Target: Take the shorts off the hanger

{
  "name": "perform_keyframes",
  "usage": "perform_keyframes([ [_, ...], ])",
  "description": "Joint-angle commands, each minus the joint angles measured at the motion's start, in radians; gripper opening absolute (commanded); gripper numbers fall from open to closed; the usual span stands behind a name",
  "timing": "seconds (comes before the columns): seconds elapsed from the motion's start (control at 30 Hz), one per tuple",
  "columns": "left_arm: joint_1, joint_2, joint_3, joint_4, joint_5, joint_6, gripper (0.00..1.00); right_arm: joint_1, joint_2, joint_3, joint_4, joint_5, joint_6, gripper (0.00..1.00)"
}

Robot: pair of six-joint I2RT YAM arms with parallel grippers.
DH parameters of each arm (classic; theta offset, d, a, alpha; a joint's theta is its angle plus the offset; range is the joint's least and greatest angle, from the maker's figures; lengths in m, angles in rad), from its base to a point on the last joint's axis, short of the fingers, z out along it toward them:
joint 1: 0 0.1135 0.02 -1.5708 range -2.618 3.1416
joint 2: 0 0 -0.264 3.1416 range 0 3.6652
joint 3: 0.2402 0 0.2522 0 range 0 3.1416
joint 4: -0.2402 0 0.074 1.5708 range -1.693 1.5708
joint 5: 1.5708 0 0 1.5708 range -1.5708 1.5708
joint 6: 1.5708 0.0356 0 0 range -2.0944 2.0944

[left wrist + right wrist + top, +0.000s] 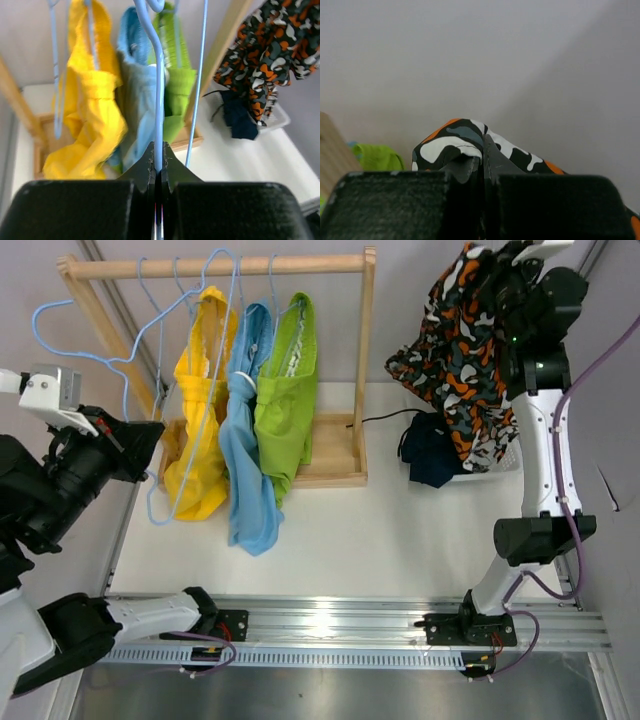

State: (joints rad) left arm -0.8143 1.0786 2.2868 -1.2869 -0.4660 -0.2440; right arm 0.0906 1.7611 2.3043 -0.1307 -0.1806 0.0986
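Left gripper [158, 172]: at the left edge of the table, fingers pressed together on the thin light blue wire hanger [158, 90].
Why that hold: probably to brace the wire so the fabric can be drawn off. No shorts show on the wire at the fingers. Whether it is free of the rail I cannot tell.
Right gripper [482, 150]: raised over the far right corner, fingers pinching a fold of the patterned shorts [455, 360].
Patterned shorts: black with orange and white. They hang limp below the right fingers, apart from any hanger. The fold rises just past the fingertips in the right wrist view.
Why so high: probably so the cloth can be lowered into the white basket.
White basket [505, 462]: near the right edge, under the hanging cloth, with the navy shorts [430, 455] lying in it.
Yellow shorts [200, 410], light blue shorts [245, 460], lime green shorts [290, 400]: side by side on the rack at the far left, each on its own hanger, not yet off.
Stage: I judge two pairs freed and three to go.
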Motion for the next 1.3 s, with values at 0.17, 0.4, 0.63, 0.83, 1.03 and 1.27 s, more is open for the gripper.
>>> perform_keyframes([
  [0.17, -0.006, 0.063, -0.017, -0.155, -0.466, -0.075, 0.0, -0.058, -0.238, -0.746, 0.366, 0.027, 0.084, 0.0],
  [0.4, -0.006, 0.073, 0.02, -0.102, -0.686, -0.02, 0.0, -0.081, -0.413, -1.247, 0.491, -0.034, 0.193, 0.0],
  [0.63, -0.005, 0.078, 0.014, -0.005, -0.851, 0.147, 0.0, -0.08, -0.508, -1.367, 0.396, -0.022, 0.208, 0.14],
  [0.83, 0.029, 0.037, -0.113, 0.072, -0.902, 0.235, 0.0, -0.081, -0.546, -1.353, 0.263, 0.087, 0.205, 1.0],
  [1.03, 0.142, 0.058, -0.142, 0.034, -0.624, 0.178, 0.0, -0.081, -0.566, -1.361, 0.23, 0.043, 0.25, 0.99],
  [1.27, 0.3, 0.115, -0.207, 0.072, -0.272, 0.135, 0.0, -0.08, -0.629, -1.398, 0.221, 0.026, 0.259, 0.99],
])
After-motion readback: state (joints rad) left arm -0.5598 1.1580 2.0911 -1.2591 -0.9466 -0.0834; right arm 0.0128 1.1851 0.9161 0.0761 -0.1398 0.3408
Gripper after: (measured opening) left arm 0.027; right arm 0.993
